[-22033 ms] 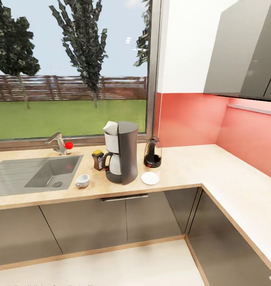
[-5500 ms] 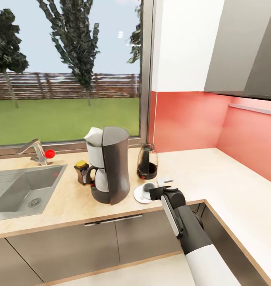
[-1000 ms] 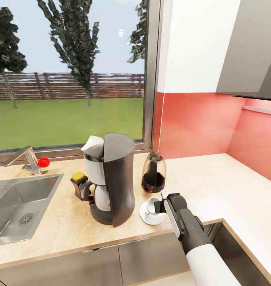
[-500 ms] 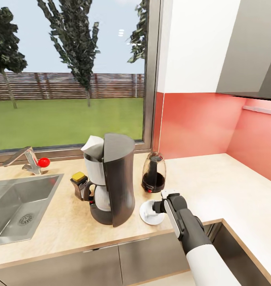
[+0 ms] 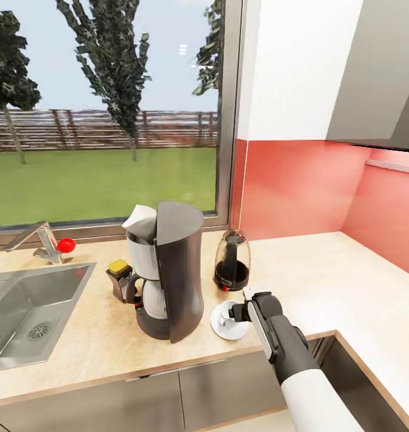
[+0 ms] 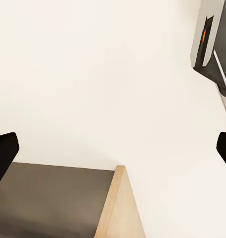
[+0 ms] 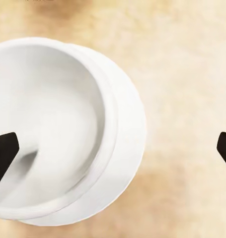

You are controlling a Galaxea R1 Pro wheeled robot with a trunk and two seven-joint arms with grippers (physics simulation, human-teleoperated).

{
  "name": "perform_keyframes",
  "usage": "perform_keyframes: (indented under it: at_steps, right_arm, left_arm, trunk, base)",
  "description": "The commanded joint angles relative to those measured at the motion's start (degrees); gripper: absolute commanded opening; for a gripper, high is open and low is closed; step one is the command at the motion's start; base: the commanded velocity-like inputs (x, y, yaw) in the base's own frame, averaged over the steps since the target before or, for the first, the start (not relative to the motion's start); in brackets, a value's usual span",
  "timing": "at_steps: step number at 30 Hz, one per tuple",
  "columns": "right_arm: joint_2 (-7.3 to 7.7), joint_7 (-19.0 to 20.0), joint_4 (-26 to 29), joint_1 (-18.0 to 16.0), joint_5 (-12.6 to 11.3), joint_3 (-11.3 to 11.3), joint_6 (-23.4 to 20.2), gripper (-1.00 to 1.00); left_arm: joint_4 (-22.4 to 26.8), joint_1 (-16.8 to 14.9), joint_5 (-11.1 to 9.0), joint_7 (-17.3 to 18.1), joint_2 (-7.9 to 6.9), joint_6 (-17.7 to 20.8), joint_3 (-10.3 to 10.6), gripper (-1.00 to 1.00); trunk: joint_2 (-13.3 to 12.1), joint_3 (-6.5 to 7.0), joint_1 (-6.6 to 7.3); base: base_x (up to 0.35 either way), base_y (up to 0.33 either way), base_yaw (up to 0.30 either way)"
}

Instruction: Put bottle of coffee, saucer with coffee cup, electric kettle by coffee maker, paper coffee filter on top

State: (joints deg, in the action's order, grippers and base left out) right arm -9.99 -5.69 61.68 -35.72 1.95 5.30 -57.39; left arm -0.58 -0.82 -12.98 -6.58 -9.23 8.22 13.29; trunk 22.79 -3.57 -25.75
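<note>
- One tiny white coffee cup (image 5: 226,313) sits on one small round white saucer (image 5: 228,328), directly at the right gripper (image 5: 237,312); the jaws are spread, and contact with the cup cannot be told.
- Left gripper (image 6: 113,148): fingers wide apart, empty.
- One tall grey-and-white coffee maker (image 5: 167,277) upright just beside the saucer; one rounded glass electric kettle (image 5: 231,261) behind; one brown bottle of coffee (image 5: 119,278) on the maker's far side.
- All rest on the beige wood-grain kitchen countertop (image 5: 324,282).

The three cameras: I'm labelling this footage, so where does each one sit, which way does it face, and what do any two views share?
Head view: on the robot's head, looking forward and down at the kitchen countertop, coffee maker and electric kettle; the right arm and right pincer show.
Left wrist view: near the left pincer, facing pale floor and a cabinet corner; dark fingertips at the edges.
Right wrist view: above the coffee cup on the saucer; dark fingertips.
Shared: head and right wrist views both show cup and saucer.
</note>
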Motion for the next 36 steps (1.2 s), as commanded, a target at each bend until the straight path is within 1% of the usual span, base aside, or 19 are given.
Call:
perform_keyframes:
  at_steps: [1, 6, 13, 16, 22, 26, 28, 31, 33, 34, 36]
  right_arm:
    - [0.00, -0.10, 0.10, -0.05, 0.16, 0.06, -0.27, 1.00]
    - [0.00, -0.18, 1.50, -0.05, 0.09, 0.06, -0.27, 1.00]
    - [0.00, -0.28, 9.01, -0.05, 0.08, 0.06, -0.27, 1.00]
    - [0.00, -0.25, 11.03, -0.05, 0.08, 0.13, -0.27, 1.00]
    - [0.00, -0.24, 12.09, -0.06, 0.08, 0.29, -0.27, 1.00]
    - [0.00, -0.07, 12.06, -0.05, 0.08, 0.69, 0.14, 1.00]
    - [0.00, -0.05, 12.01, -0.05, 0.08, 0.68, 1.00, 1.00]
    - [0.00, 0.01, 11.91, -0.05, 0.12, 0.78, 4.52, 1.00]
    - [0.00, 0.05, 11.77, -0.04, 0.20, 0.83, 9.79, 1.00]
    - [0.00, 0.05, 11.76, -0.02, 0.21, 0.84, 10.55, 1.00]
    - [0.00, 0.06, 11.70, 0.03, 0.25, 0.84, 14.12, 1.00]
  left_arm:
    - [-0.03, -0.06, -0.56, -0.10, 0.00, 0.13, 0.48, 1.00]
    - [-0.03, -0.06, -0.56, -0.10, 0.00, 0.13, 0.51, 1.00]
    - [0.04, -0.06, -0.56, -0.12, 0.00, 0.13, 0.51, 1.00]
    - [0.05, -0.06, -0.56, -0.16, 0.00, 0.13, 0.51, 1.00]
    - [0.13, -0.06, -0.54, -0.18, 0.02, 0.00, 0.56, 1.00]
    - [0.21, -0.06, -0.55, -0.19, 0.10, -0.07, 0.60, 1.00]
    - [0.22, -0.06, -0.56, -0.19, 0.10, -0.10, 0.60, 1.00]
    - [0.23, -0.06, -0.56, -0.19, 0.12, -0.13, 0.60, 1.00]
    - [0.23, -0.06, -0.56, -0.19, 0.14, -0.14, 0.60, 1.00]
    - [0.23, -0.06, -0.56, -0.19, 0.15, -0.14, 0.60, 1.00]
    - [0.28, -0.06, -0.56, -0.19, 0.13, -0.15, 0.58, 1.00]
  trunk:
    - [0.13, -0.13, -0.04]
    - [0.13, -0.13, -0.04]
    - [0.13, -0.13, -0.04]
    - [0.13, -0.13, -0.04]
    - [0.13, -0.13, -0.04]
    - [0.13, -0.13, -0.04]
    - [0.13, -0.13, -0.04]
    - [0.13, -0.13, -0.04]
    - [0.13, -0.13, -0.04]
    - [0.13, -0.13, -0.04]
    - [0.13, -0.13, -0.04]
  base:
    - [0.000, 0.000, 0.000]
    - [0.000, 0.000, 0.000]
    - [0.000, 0.000, 0.000]
    - [0.000, 0.000, 0.000]
    - [0.000, 0.000, 0.000]
    - [-0.220, 0.000, 0.000]
    - [-0.310, 0.000, 0.000]
    - [-0.326, 0.000, 0.000]
    - [-0.333, 0.000, 0.000]
    - [-0.334, 0.000, 0.000]
    - [-0.335, 0.000, 0.000]
